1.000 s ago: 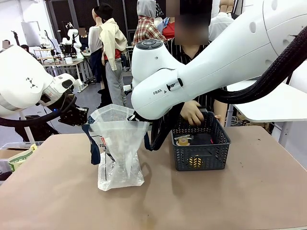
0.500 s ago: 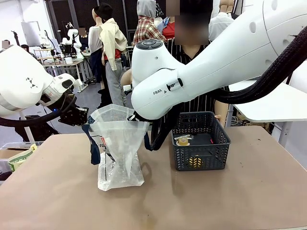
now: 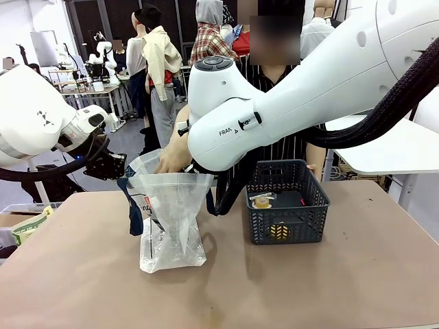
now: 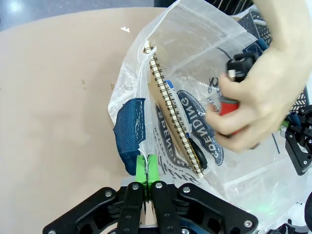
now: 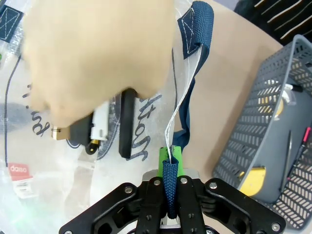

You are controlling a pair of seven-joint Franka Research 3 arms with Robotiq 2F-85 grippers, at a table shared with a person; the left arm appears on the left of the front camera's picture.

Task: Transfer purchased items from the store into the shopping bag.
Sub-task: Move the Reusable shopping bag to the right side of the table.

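Observation:
The shopping bag [image 3: 171, 205] stands open on the table, translucent white with dark blue handles. My left gripper [image 4: 146, 168] is shut on the bag's rim by a blue handle [image 4: 129, 134]. On the opposite side, my right gripper [image 5: 169, 168] is shut on the other blue strap [image 5: 195, 24]. A person's hand [image 3: 173, 156] reaches into the bag's mouth and holds a small red and black item [image 4: 230, 102]. A spiral notebook [image 4: 173, 122] lies inside the bag. The store [image 3: 305, 229], a dark lattice basket, sits to the right of the bag and holds a small yellowish roll of tape [image 3: 260, 202] and a yellow packet [image 3: 278, 232].
The brown table [image 3: 329, 288] has free room in front of the bag and the basket. My right arm [image 3: 288, 96] spans the middle of the front view, and the person stands behind it at the far side. A white table [image 3: 405, 147] stands at the back right.
The person's hand has left the basket and moved left to the bag's mouth with an item. Both grippers and the bag have stayed put.

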